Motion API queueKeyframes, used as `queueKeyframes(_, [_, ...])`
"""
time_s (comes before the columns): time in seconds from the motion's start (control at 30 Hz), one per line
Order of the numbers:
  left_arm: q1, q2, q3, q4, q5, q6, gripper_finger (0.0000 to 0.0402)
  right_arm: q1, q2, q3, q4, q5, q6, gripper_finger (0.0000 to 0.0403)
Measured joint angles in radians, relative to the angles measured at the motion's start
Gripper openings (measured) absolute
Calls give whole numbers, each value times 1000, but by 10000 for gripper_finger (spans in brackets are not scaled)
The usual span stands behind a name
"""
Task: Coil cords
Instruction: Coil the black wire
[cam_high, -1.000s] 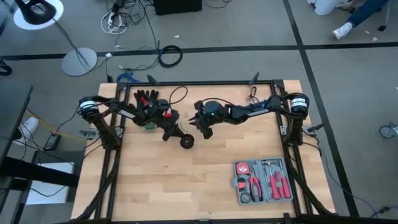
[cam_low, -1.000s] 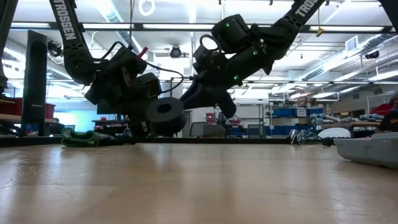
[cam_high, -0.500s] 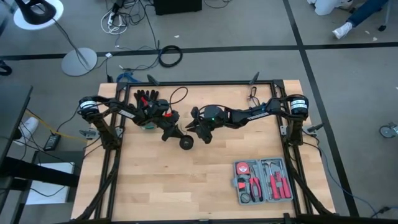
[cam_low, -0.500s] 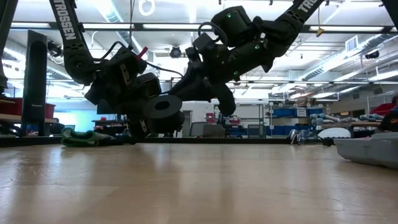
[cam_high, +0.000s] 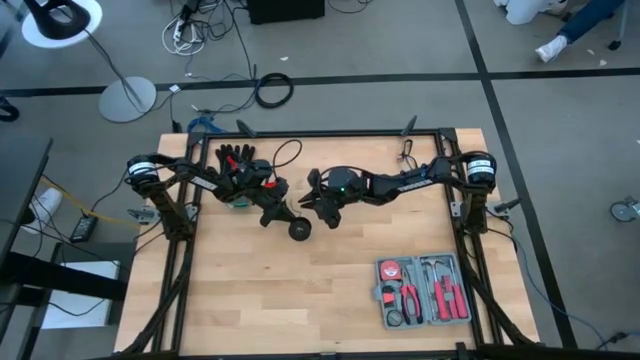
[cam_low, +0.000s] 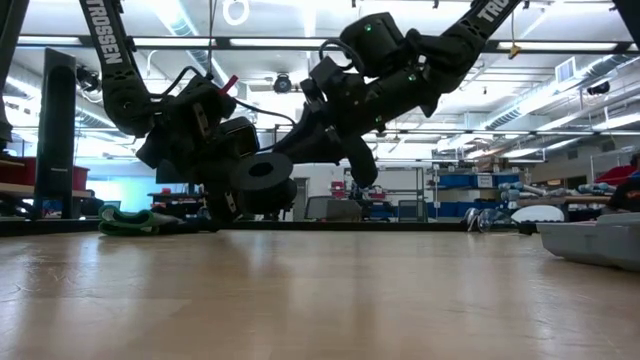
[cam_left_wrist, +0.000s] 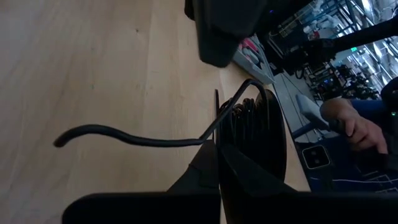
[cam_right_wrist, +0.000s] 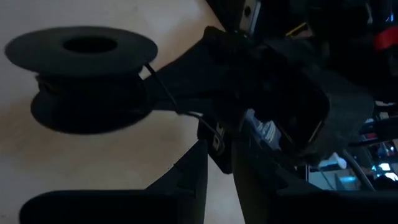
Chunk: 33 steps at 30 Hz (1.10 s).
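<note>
A small round black disc (cam_high: 299, 228) with thin black wire wound on it is held above the table by my left gripper (cam_high: 281, 216), which is shut on it. It also shows in the low view (cam_low: 262, 180) and the right wrist view (cam_right_wrist: 87, 74). A strand of the wire (cam_left_wrist: 130, 140) leaves the disc; the loop (cam_high: 287, 150) at the far side by a black glove (cam_high: 236, 160) is my left arm's own cable. My right gripper (cam_high: 313, 206) is close to the disc's right, its fingers part open near a thin strand (cam_right_wrist: 177, 106). My left gripper pinches the disc (cam_left_wrist: 264, 134) between its two fingers, which come slanting down from the table's left. The disc hangs clear of the table, tilted. The thin strand (cam_right_wrist: 186, 115) running from the disc has its free end just short of my right gripper's fingers.
A grey tool case (cam_high: 424, 291) with red-handled pliers lies at the near right of the table. A green and black glove heap (cam_low: 135, 220) lies at the far left. The black frame rail (cam_high: 330, 133) runs along the far edge. Bare wood (cam_high: 250, 300) fills the near left.
My right gripper has moved a little toward the table's left, closer to the disc, and has turned at the wrist. The disc has tipped slightly in my left gripper's hold and stays clear of the table.
</note>
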Motion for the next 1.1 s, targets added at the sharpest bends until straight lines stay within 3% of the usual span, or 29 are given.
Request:
queueKeyframes(0.5, [-3, 0, 7, 36, 85, 0, 0, 0, 0, 0, -8, 0, -43, 71])
queueKeyframes(0.67, [-16, 0, 30, 31, 93, -1, 0, 2, 89, 10, 137, 3, 24, 71])
queueKeyframes(0.83, [-15, 0, 34, 16, 95, -3, 0, 19, 123, 31, 193, 153, 25, 71])
queueKeyframes(1.1, [-13, 0, 34, 6, 95, 24, 0, 19, 122, 30, 180, 146, 47, 54])
